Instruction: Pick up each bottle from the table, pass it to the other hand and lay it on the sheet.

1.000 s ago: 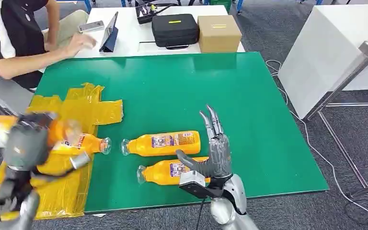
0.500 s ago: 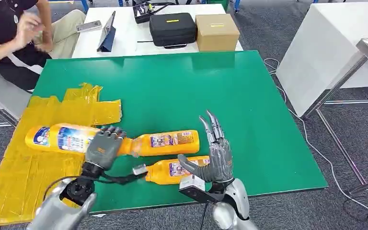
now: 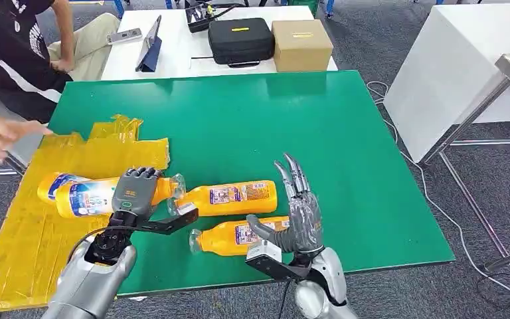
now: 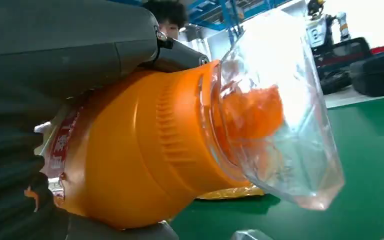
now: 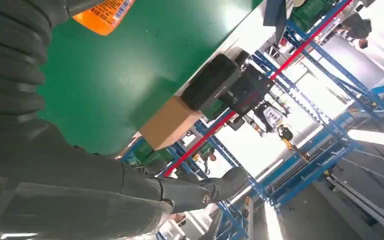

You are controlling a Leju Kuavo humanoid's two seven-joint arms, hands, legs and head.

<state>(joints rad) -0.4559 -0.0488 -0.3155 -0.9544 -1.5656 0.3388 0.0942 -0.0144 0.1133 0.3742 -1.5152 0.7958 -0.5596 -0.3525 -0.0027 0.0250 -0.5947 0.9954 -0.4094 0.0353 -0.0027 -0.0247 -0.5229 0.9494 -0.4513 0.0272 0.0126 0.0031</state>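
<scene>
My left hand (image 3: 133, 193) grips an orange bottle (image 3: 83, 197) near its neck and holds it level over the right edge of the yellow sheet (image 3: 33, 252). Its clear cap (image 3: 176, 185) points toward the table's middle. In the left wrist view my fingers (image 4: 70, 45) wrap the bottle's shoulder (image 4: 150, 150). Two more orange bottles lie on the green table (image 3: 252, 119): one in the middle (image 3: 229, 197), one nearer me (image 3: 229, 236). My right hand (image 3: 300, 216) is open, fingers spread upward, at the nearer bottle's base end.
A person sits at the far left, a hand (image 3: 0, 136) reaching near the sheet's far corner. Behind the green table a white table carries a black case (image 3: 241, 40), a cardboard box (image 3: 302, 44) and a tablet (image 3: 150, 45). The table's near edge lies just under my right wrist.
My left hand has swung in from the far left toward the table's middle with the bottle. The right hand has stayed put. The person's hand came down beside the sheet.
</scene>
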